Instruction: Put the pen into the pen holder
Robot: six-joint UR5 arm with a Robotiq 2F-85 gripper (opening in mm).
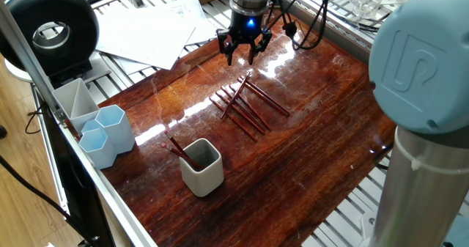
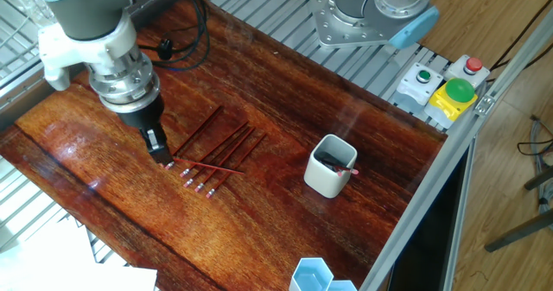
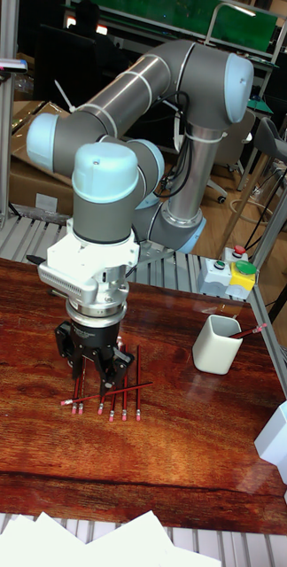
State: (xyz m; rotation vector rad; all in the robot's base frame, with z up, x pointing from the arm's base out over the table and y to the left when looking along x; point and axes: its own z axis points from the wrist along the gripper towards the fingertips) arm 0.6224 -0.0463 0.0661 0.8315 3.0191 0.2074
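Several red pens [image 1: 245, 104] lie in a loose heap on the dark wooden table [image 1: 308, 159]; they also show in the other fixed view [image 2: 216, 153] and the tall view [image 3: 108, 397]. My gripper [image 1: 242, 56] hangs just above the table at the heap's far end, open, with nothing between its fingers [image 3: 79, 376]. In the other fixed view the gripper [image 2: 162, 153] stands over the pens' tips. The off-white pen holder [image 1: 201, 166] stands upright near the table's front edge, well away from the gripper. Red pens [image 1: 176, 148] stick out of it.
Two pale blue hexagonal cups [image 1: 110, 130] and a grey compartment tray [image 1: 73, 100] stand at the table's left corner. Loose paper sheets [image 1: 154, 27] lie behind the table. A button box [image 2: 441, 88] sits at the table's edge beside the arm's base [image 2: 371, 15].
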